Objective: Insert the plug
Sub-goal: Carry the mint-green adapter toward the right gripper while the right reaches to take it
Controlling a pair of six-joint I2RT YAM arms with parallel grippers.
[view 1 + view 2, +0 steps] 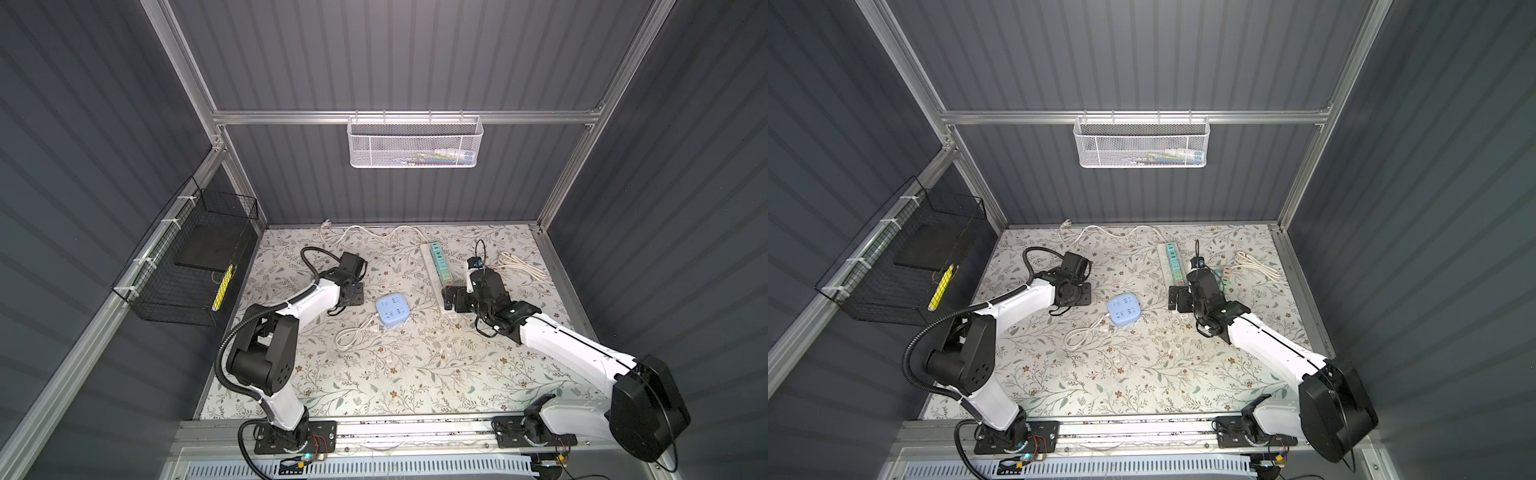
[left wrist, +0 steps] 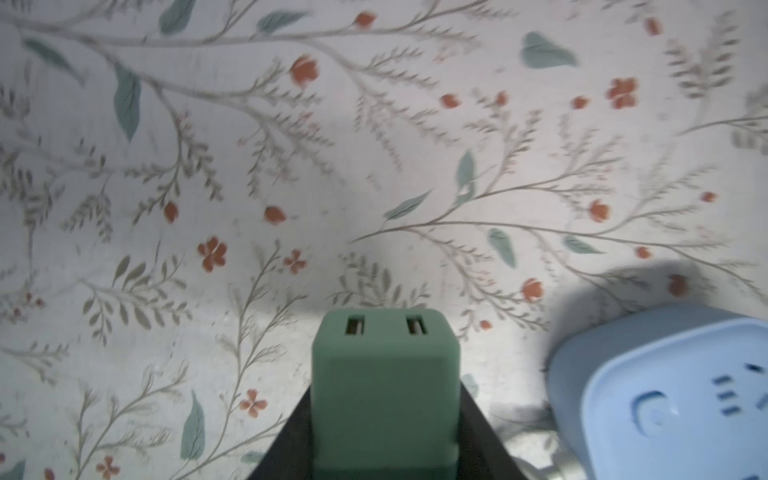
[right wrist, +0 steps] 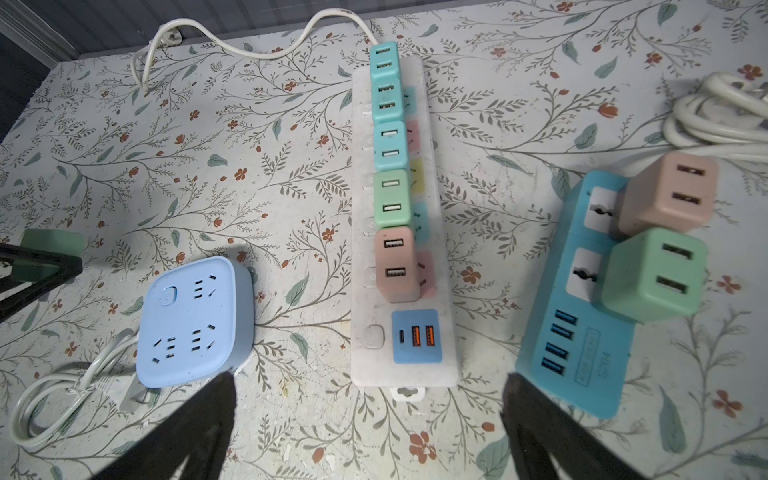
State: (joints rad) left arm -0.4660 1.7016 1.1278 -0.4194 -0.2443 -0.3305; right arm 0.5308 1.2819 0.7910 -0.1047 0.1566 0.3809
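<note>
Left wrist, green plug (image 2: 385,395) (slots seemingly USB)

teal power strip (image 3: 582,353), label print illegible

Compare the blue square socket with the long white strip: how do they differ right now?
Shape: the blue socket is a squat rounded square, while the white strip is a long bar.
Load: the blue socket's outlets are all free, whereas the white strip carries five adapters in a row.
Ports: the white strip has a USB panel at one end. None shows on the blue socket's top.
Both lie flat on the floral table.
</note>
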